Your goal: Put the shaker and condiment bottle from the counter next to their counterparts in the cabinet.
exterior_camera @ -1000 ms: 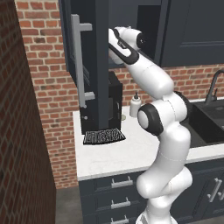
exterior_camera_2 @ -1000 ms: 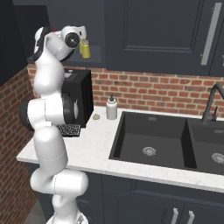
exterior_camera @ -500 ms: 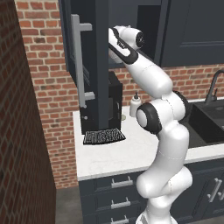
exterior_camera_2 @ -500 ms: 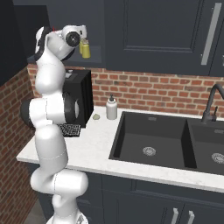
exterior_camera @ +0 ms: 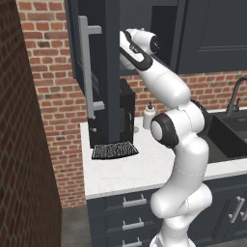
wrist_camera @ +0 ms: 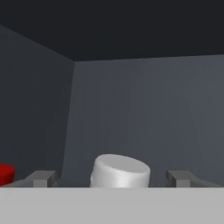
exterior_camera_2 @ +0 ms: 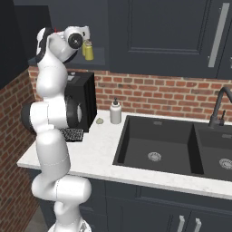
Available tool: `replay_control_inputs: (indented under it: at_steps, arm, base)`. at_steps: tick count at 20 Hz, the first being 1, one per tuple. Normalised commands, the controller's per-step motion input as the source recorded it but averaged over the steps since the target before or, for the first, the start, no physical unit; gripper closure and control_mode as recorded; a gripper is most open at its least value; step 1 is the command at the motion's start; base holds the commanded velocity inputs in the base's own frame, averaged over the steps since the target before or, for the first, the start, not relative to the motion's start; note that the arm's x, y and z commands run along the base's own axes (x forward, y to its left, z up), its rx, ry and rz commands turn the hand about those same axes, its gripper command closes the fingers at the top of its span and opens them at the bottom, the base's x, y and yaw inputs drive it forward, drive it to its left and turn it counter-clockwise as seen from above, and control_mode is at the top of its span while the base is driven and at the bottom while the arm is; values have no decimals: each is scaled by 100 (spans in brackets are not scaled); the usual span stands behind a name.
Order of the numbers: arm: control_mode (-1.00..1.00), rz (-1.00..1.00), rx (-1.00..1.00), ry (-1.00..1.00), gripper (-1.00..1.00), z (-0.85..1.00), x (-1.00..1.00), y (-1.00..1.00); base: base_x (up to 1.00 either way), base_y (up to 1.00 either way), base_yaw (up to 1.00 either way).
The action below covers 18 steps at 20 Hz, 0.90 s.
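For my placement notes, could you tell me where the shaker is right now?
The shaker stands on the cabinet shelf in the right base view, just right of the open gripper, above the black appliance.

sink [exterior_camera_2: 156, 156]: black, double basin | white bottle [exterior_camera_2: 116, 112]: just left of sink | coffee machine [exterior_camera_2: 81, 106]: black, left of bottle | faucet [exterior_camera_2: 218, 106]: behind sink

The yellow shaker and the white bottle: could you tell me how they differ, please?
The yellow shaker stands high on the cabinet shelf; the white bottle stands below on the counter. The bottle narrows to a nozzle; the shaker tapers towards its top. Both stand upright.
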Motion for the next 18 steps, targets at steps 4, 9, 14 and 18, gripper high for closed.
replay_control_inputs:
  at_steps: [4,9,14,18]
  arm:
    - [-100,0,0,0,-100,0,-1,-6]
    - [-100,0,1,0,-100,0,-3,-9]
    - [-100,0,1,0,-100,0,-11,-8]
    - [-100,0,0,0,-100,0,-25,-1]
  base:
    - [0,0,0]
    - [0,0,0]
    - [0,0,0]
    - [0,0,0]
